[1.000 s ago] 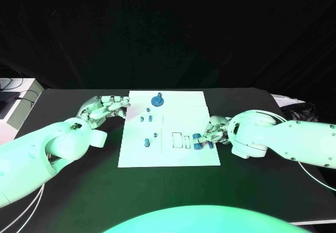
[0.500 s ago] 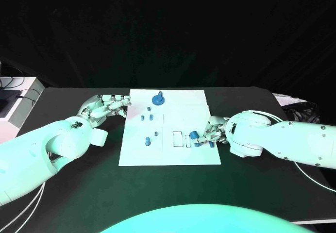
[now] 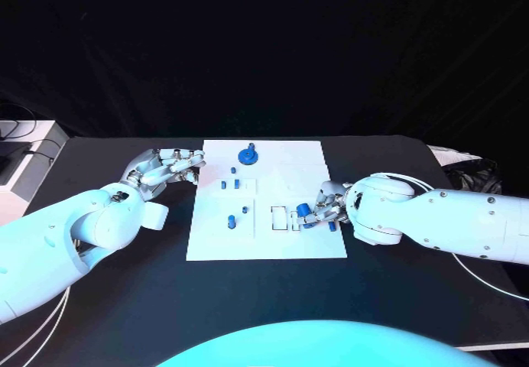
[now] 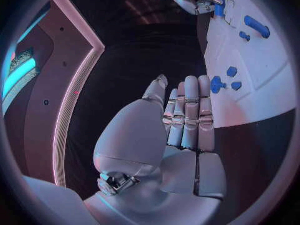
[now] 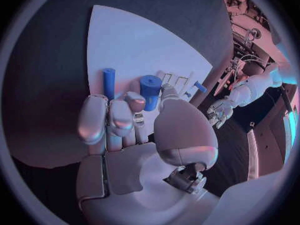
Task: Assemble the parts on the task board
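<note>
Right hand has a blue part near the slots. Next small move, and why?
Probably ease the right hand a little further toward the rectangular slots and line the blue cylinder up over one. The fingers pinch the cylinder just beside the slots, not yet seated. A second blue piece lies on the task board close by. The left hand rests at the board's edge.

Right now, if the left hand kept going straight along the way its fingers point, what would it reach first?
Probably the task board: the left hand rests open beside its left edge, fingers aimed at the far part, where small blue parts lie. Depth is unclear, so it might pass above.
</note>
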Controlling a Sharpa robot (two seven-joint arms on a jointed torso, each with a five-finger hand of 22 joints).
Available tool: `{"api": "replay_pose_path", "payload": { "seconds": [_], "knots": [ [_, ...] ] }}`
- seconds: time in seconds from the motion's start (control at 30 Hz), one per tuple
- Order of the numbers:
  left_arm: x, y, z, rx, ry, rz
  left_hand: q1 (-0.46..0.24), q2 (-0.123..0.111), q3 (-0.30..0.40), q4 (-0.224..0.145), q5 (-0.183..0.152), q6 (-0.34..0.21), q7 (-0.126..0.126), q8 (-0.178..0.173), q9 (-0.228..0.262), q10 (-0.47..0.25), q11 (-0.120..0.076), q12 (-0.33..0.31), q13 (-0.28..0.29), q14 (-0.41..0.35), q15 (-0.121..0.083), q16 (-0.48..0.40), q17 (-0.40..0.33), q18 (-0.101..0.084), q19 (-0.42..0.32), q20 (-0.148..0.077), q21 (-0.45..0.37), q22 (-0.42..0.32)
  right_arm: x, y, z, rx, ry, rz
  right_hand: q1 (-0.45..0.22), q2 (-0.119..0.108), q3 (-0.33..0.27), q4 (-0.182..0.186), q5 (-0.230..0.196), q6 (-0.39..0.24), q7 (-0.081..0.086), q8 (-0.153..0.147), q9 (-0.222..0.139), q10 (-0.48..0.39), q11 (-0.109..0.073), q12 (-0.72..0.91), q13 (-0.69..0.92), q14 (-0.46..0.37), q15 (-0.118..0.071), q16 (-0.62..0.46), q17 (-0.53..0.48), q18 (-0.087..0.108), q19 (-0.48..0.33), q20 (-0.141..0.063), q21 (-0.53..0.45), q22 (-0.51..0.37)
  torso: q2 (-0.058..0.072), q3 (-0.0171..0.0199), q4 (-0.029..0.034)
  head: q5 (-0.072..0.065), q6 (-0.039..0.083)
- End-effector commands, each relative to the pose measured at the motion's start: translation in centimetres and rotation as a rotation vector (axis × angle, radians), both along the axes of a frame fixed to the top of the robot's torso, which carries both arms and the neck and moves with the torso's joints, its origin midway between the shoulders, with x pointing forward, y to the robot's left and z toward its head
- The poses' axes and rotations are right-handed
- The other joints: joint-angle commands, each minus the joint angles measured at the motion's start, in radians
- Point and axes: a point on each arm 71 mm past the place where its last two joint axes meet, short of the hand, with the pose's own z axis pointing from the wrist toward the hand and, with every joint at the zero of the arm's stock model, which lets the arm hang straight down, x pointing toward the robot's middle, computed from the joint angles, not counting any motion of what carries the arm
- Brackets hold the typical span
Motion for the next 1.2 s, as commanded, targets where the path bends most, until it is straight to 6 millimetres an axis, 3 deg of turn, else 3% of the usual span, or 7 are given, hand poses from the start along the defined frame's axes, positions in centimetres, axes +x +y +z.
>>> {"api": "replay_pose_path", "payload": {
  "seconds": [0.03,0.23,0.37,0.43,0.63,0.87,1.2],
  "knots": [
    [-0.1,-0.2,0.1,-0.01,-0.001,-0.019,-0.008,0.004,0.005,-0.002,-0.002,-0.006,0.003,0.002,0.001,-0.007,-0.002,0.003,-0.001,-0.002,0.005,-0.004,0.0,0.013,0.0,0.003,-0.007,0.001,0.1,0.1,-0.2,-0.022,-0.013,0.017,0.007,0.0,-0.001,-0.009,0.006,-0.008,0.0,-0.005,-0.002,-0.01,-0.002,-0.007,-0.003,0.005,0.003,-0.01,-0.003,-0.013,0.0,0.0,-0.01,0.136,0.0,-0.0008,0.0006,0.001,0.0],
    [-0.1,-0.1,0.0,-0.009,0.0,-0.018,-0.009,0.003,0.005,-0.001,-0.002,-0.008,0.004,0.002,0.001,-0.008,-0.001,0.002,-0.001,-0.003,0.006,-0.004,0.0,0.013,0.0,0.003,-0.008,0.001,0.4,0.4,-0.3,-0.029,-0.024,0.023,0.018,0.025,-0.016,-0.044,0.058,-0.009,0.002,-0.01,-0.005,-0.014,-0.002,-0.01,-0.007,0.005,0.005,-0.015,-0.004,-0.012,-0.001,0.001,-0.018,0.134,0.0,-0.0006,0.0004,0.003,0.001],
    [-0.1,-0.1,0.0,-0.009,0.001,-0.019,-0.009,0.003,0.005,-0.001,-0.002,-0.008,0.004,0.002,0.001,-0.008,-0.001,0.002,-0.001,-0.003,0.006,-0.004,0.0,0.013,0.0,0.003,-0.008,0.001,0.5,0.5,-0.4,-0.016,-0.028,0.021,0.084,0.09,0.001,-0.117,0.203,-0.005,0.0,-0.01,-0.007,-0.013,-0.004,-0.008,-0.008,0.005,0.001,-0.017,-0.003,-0.013,-0.001,-0.001,-0.019,0.134,0.0,-0.0002,0.0003,0.006,0.0],
    [-0.1,-0.1,0.0,-0.009,0.001,-0.019,-0.009,0.003,0.005,-0.001,-0.002,-0.008,0.004,0.002,0.001,-0.008,-0.001,0.002,-0.001,-0.003,0.006,-0.004,0.0,0.013,0.0,0.003,-0.008,0.001,0.5,0.6,-0.3,0.004,-0.03,0.014,0.124,0.118,0.043,-0.148,0.188,-0.005,-0.005,-0.013,-0.011,-0.013,-0.008,-0.007,-0.008,0.006,-0.002,-0.017,-0.002,-0.013,0.0,-0.003,-0.016,0.135,0.0,0.0001,0.0001,0.007,0.0],
    [-0.1,0.0,0.0,-0.007,0.003,-0.016,-0.009,0.003,0.005,-0.001,-0.002,-0.008,0.004,0.002,0.001,-0.008,-0.001,0.002,-0.001,-0.003,0.006,-0.004,0.0,0.013,0.0,0.003,-0.008,0.001,0.1,0.5,-0.1,0.092,-0.028,-0.034,0.069,0.054,0.303,-0.215,0.186,0.006,-0.008,-0.018,-0.02,-0.009,-0.012,-0.009,-0.01,0.007,-0.006,-0.018,-0.001,-0.017,0.001,-0.009,-0.01,0.136,0.0,0.0013,0.0003,0.014,0.001],
    [-0.1,0.2,0.0,-0.004,0.005,-0.015,-0.009,0.003,0.005,-0.001,-0.002,-0.008,0.004,0.002,0.001,-0.008,-0.001,0.002,-0.001,-0.003,0.006,-0.004,0.0,0.013,0.0,0.003,-0.008,0.001,-0.3,0.1,0.9,0.185,-0.01,-0.099,0.016,0.048,0.365,-0.267,0.186,0.004,-0.01,-0.015,-0.01,-0.009,-0.013,-0.011,-0.014,0.008,-0.005,-0.019,-0.005,-0.016,0.001,-0.008,-0.012,0.135,0.0,0.0005,-0.0009,0.019,0.0],
    [-0.1,0.1,-0.1,-0.005,0.008,-0.017,-0.009,0.003,0.005,-0.001,-0.002,-0.008,0.004,0.002,0.001,-0.008,-0.001,0.002,-0.001,-0.003,0.006,-0.004,0.0,0.013,0.0,0.003,-0.008,0.001,-0.5,0.4,3.3,0.277,0.003,-0.137,0.014,0.048,0.364,-0.27,0.188,0.005,-0.011,-0.015,-0.01,-0.008,-0.013,-0.011,-0.014,0.008,-0.005,-0.017,-0.002,-0.016,0.002,-0.009,-0.008,0.136,0.0,-0.0003,-0.0003,0.021,0.002]
  ]
}}
